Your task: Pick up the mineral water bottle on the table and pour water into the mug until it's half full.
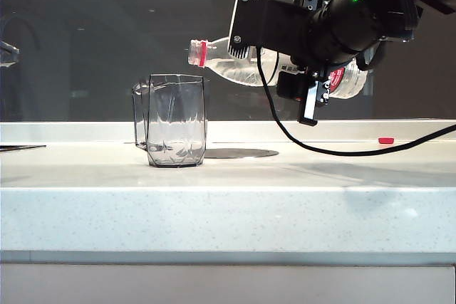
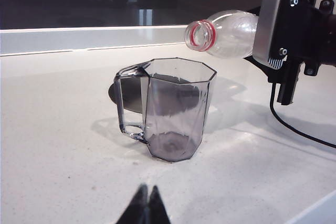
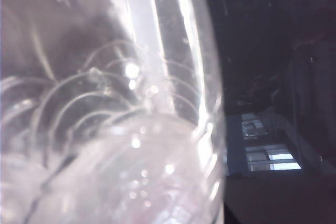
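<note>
The mineral water bottle (image 1: 228,65) lies nearly level in the air, uncapped, its red-ringed mouth (image 2: 202,35) just above and beside the mug's rim. My right gripper (image 1: 278,69) is shut on the bottle's body, one ridged finger (image 2: 275,27) across its side. In the right wrist view the clear bottle (image 3: 115,129) fills most of the picture. Water (image 1: 246,74) lies along the bottle's lower side, and no stream shows at the mouth. The grey-tinted faceted mug (image 1: 176,120) (image 2: 173,108) stands upright on the table (image 1: 228,211). My left gripper (image 2: 146,203) is shut, empty, low in front of the mug.
A dark round disc (image 1: 239,153) (image 2: 123,95) lies flat on the table behind the mug. A small red cap (image 1: 386,140) rests at the back right. The right arm's black cable (image 1: 342,151) hangs down and trails over the table to the right.
</note>
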